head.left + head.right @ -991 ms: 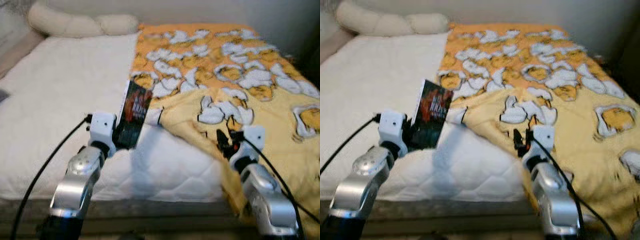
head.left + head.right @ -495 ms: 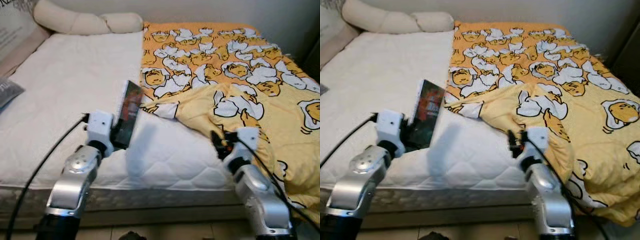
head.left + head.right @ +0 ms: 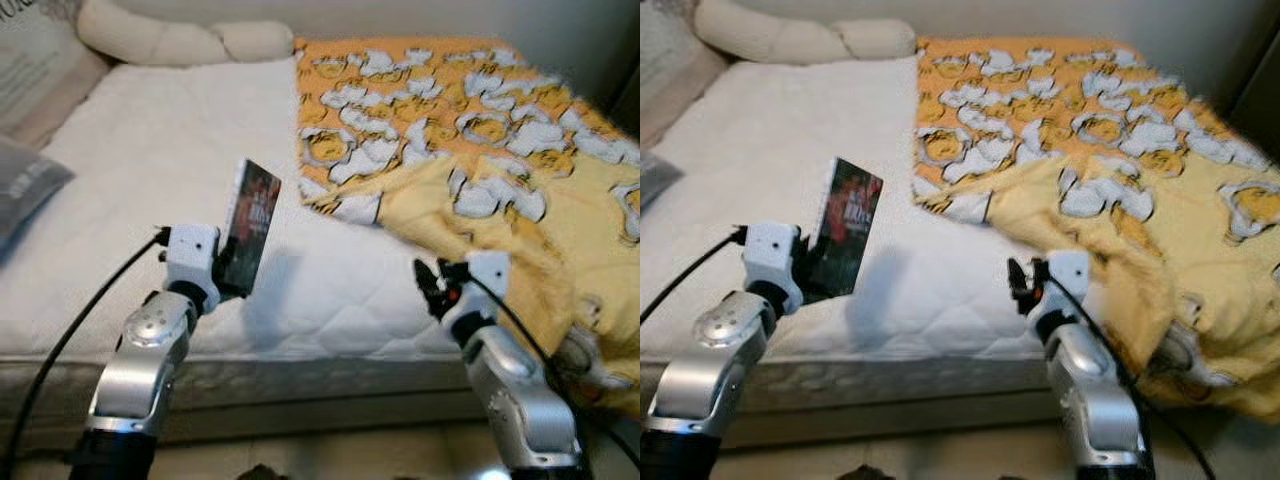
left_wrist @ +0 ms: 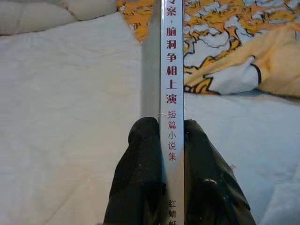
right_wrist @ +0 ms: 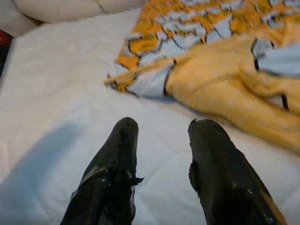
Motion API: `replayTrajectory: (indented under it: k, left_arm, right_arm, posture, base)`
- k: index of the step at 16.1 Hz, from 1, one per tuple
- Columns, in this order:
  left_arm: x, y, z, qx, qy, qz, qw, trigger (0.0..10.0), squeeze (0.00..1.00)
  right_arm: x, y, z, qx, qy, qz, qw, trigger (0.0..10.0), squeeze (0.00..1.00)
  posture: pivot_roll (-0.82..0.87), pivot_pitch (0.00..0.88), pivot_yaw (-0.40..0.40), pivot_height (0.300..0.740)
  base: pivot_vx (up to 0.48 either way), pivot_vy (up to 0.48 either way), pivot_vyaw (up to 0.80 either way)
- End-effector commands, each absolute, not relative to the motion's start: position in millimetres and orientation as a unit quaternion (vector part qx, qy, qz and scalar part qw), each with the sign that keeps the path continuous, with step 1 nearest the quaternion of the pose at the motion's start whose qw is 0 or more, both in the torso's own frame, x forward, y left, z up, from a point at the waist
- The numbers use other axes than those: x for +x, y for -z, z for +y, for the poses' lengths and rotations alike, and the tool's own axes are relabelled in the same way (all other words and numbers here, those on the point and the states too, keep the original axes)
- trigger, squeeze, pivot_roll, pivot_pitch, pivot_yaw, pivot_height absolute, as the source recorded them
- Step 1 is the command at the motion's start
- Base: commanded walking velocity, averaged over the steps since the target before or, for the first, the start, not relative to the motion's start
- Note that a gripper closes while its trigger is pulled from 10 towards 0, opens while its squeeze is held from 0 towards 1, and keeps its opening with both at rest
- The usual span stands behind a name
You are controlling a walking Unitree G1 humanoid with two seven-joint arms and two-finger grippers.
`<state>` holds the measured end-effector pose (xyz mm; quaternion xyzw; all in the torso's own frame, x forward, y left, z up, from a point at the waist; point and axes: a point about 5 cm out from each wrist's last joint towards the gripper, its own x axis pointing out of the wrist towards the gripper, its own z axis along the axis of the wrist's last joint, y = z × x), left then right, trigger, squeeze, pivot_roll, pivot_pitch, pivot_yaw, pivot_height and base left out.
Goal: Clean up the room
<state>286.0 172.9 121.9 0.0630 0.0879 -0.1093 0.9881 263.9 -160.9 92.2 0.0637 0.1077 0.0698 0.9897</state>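
Above the near edge of the bed (image 3: pixel 330 330), on the left, a thin book (image 3: pixel 250 226) is held upright in the left gripper (image 4: pixel 171 140), whose jaws are closed on the lower part of the spine, as is seen plainly in the left wrist view, where red and dark printed characters run along that spine. Only the bottom end of the book is pinched, so most of its height stands free above the fingers (image 4: pixel 140 164); it is judged that a jolt while walking or a quick swing of the arm could let it pivot or slide out and drop onto the mattress or the floor. On the right, the right gripper (image 5: pixel 161 126) is held over the bare sheet with its jaws apart and nothing between them, just beside the folded-back edge of the yellow blanket (image 3: pixel 520 190); a careless forward reach could catch that loose cloth and drag it further off the bed, where part of it already hangs over the near right side. The bed is covered by a white quilted sheet, with a long cream pillow (image 3: pixel 170 38) at the far end and a grey cushion (image 3: pixel 25 185) at the far left. A plain pale wall (image 3: pixel 560 25) is seen behind, and a strip of light floor below the bed frame.
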Motion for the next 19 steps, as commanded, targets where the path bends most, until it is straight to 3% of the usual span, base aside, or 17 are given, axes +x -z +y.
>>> replayTrajectory:
  k: [1, 19]
  left_arm:
    - [287.8, -131.2, 171.1, 0.068, 0.113, 0.068, 0.989, 10.0, 0.0]
    - [287.4, -132.4, 173.0, 0.074, 0.11, 0.069, 0.989, 10.0, 0.0]
  right_arm:
    - [264.6, -93.3, -162.0, 0.067, -0.066, 0.109, 0.99, 10.0, 0.0]
    - [266.4, -92.3, -158.3, 0.075, -0.077, 0.113, 0.988, 10.0, 0.0]
  posture:
    - [0.0, 0.0, 0.03, 0.74]
    - [0.02, 0.0, 0.025, 0.74]
  base:
    - [0.0, 0.334, 0.0]
    - [0.0, 0.337, 0.0]
